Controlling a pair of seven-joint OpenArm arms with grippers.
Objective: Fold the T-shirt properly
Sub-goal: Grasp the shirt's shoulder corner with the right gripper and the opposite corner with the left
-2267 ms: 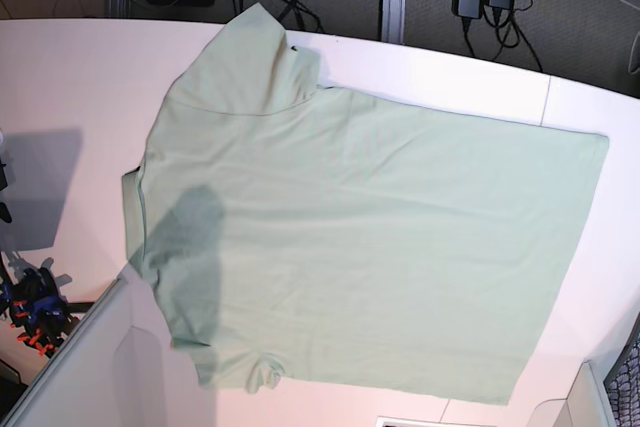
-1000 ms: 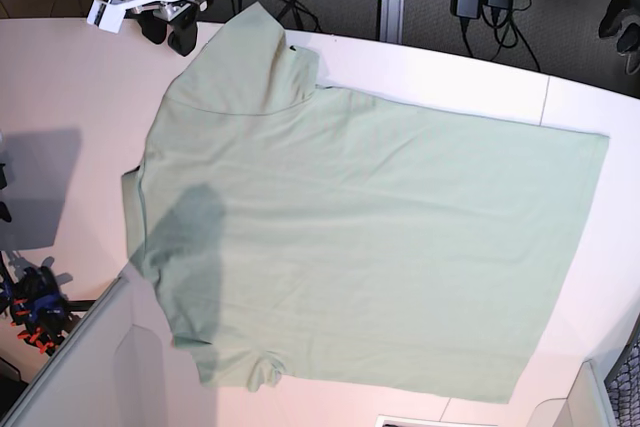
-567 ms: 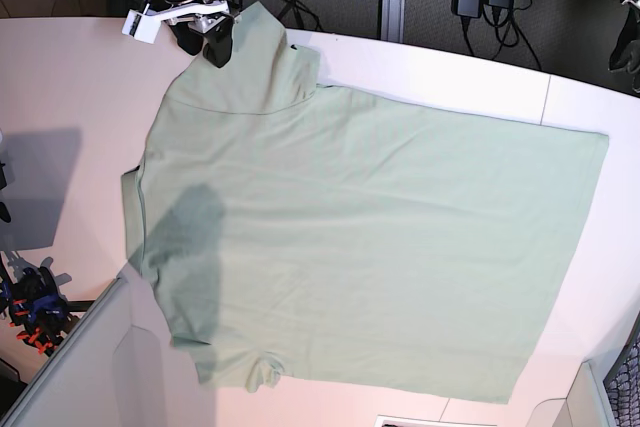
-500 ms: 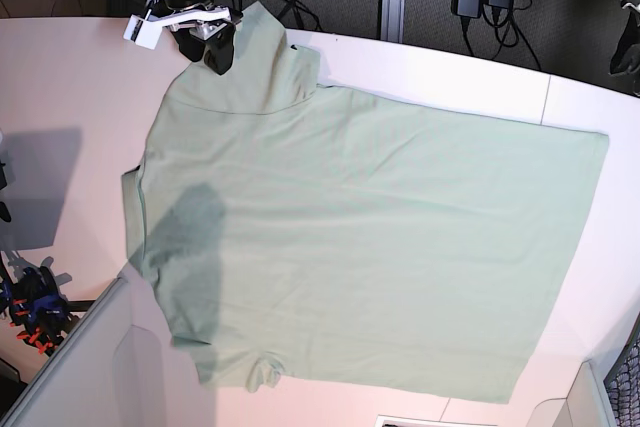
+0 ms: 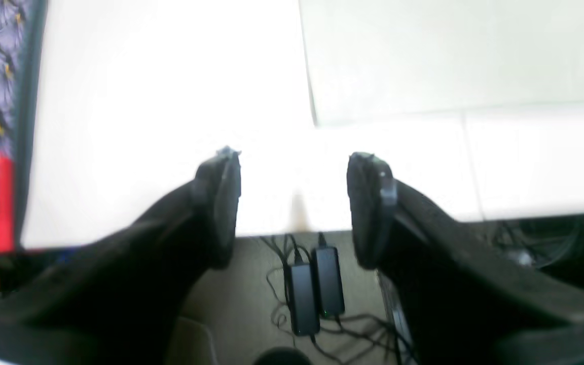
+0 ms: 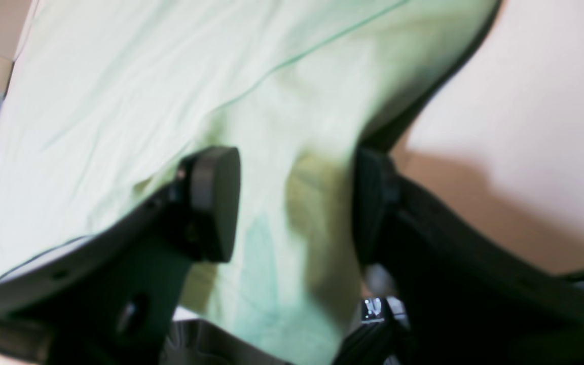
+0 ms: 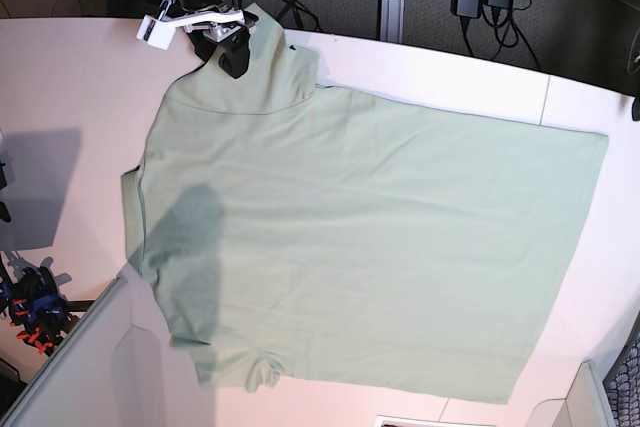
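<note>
The T-shirt [image 7: 370, 237] is lying spread flat across the white worktop [image 7: 70, 87], one sleeve pointing toward the far edge. The right end effector [image 6: 292, 203] is hanging over that sleeve with its jaws apart and cloth between them, gripping nothing yet. The left end effector [image 5: 292, 203] is gaping open too, hovering off the worktop edge above the cables [image 5: 312, 289], well apart from the shirt. I'm thinking the risk is a thin pinch: the knit is slipping out, or only one layer is lifting and the sleeve is bunching instead of folding clean.
</note>
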